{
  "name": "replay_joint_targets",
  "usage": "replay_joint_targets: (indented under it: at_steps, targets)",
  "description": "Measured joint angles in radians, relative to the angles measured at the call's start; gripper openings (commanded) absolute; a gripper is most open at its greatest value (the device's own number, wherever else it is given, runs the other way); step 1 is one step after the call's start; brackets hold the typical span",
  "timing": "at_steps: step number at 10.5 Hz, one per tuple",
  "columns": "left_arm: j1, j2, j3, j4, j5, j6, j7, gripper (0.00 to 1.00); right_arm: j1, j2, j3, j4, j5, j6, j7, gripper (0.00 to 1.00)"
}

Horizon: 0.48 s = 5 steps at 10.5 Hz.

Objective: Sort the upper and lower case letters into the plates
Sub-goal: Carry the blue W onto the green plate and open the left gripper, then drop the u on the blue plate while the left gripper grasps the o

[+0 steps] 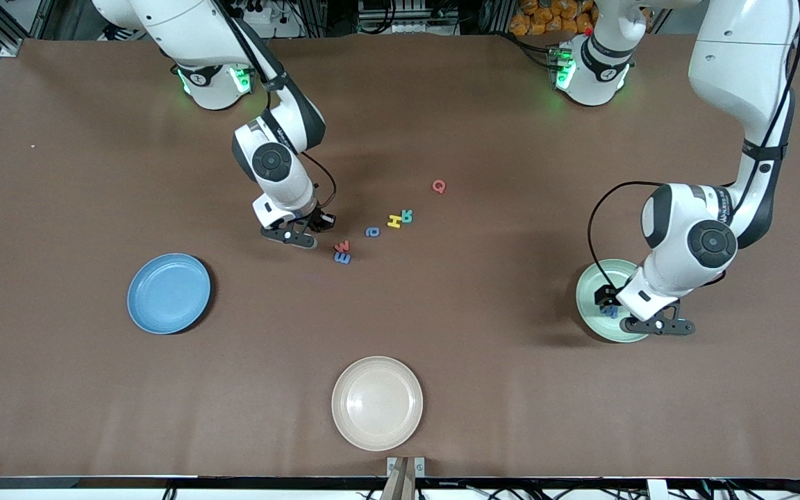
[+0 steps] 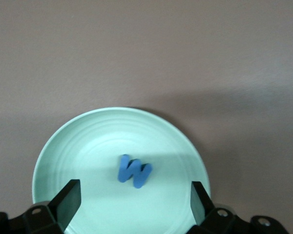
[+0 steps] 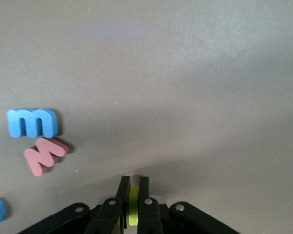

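A round shallow sky-blue plate (image 1: 169, 293) is seen toward the right arm's end of the brown table (image 1: 94, 173), with nothing in it. The right gripper (image 1: 301, 235) is found low over the table beside the letter cluster, toward the right arm's end of it; in the right wrist view its fingers (image 3: 122, 195) are shown pinched together on a thin yellow foam piece (image 3: 133, 207), whose letter shape cannot be read. Just beside that gripper a small red foam letter M (image 1: 342, 246) is laid touching a blue foam lowercase m (image 1: 342, 257), the blue one being nearer to the front camera. A blue foam lowercase a (image 1: 372, 232) is placed near them, then a yellow foam capital H (image 1: 394, 221) with a teal foam letter (image 1: 407, 216) just beside it, and a red foam capital Q (image 1: 439, 186) is set apart, farther from the front camera. A cream-beige round plate (image 1: 377, 403) is located nearest the front camera, bare. Toward the left arm's end, a pale mint-green round plate (image 1: 598, 278) is partly covered by the left arm. The left gripper (image 2: 134, 200) is held over this plate with its jaws spread wide and nothing between them, and a blue foam letter W (image 2: 134, 170) is seen lying flat near the plate's middle.
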Motion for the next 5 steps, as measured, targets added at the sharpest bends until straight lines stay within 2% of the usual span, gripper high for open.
replay_joint_targets:
  at_steps: [3,4,5]
  targets:
    - [-0.124,-0.037,-0.011,0.001,0.0,-0.025,-0.167,1.0,-0.098,-0.072,-0.017,0.002,-0.008,-0.001,-0.067,0.0]
    - [-0.177,-0.045,-0.025,0.001,0.0,-0.037,-0.259,1.0,-0.129,-0.084,-0.044,0.011,-0.036,-0.001,-0.096,0.0]
    - [-0.217,-0.048,-0.054,0.001,0.0,-0.05,-0.354,1.0,-0.148,-0.089,-0.088,0.03,-0.101,-0.014,-0.123,0.0]
